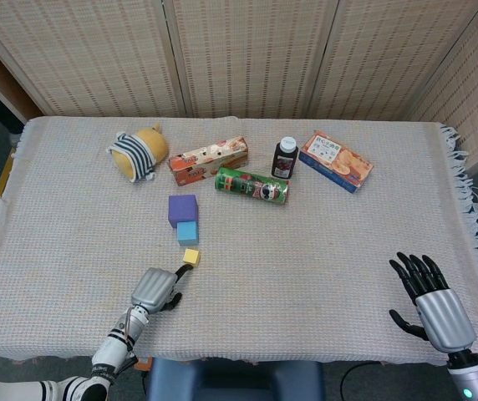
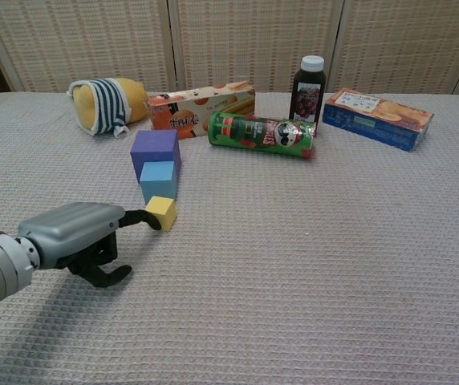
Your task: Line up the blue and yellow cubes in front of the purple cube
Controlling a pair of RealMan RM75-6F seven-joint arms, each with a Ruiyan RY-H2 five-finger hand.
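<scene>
Purple cube (image 2: 156,151), blue cube (image 2: 158,179), yellow cube (image 2: 161,212) sit in one row.

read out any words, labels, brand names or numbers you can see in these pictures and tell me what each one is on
Nothing reads with certainty.
Green cylindrical chip can: logo and print, too blurred to read.
Orange rectangular snack box: white characters, too small to read.
Blue and orange biscuit box: a white label strip, unreadable.
Dark juice bottle with white cap: a fruit-picture label, no readable words.
Purple, blue and yellow cubes: no markings.
</scene>
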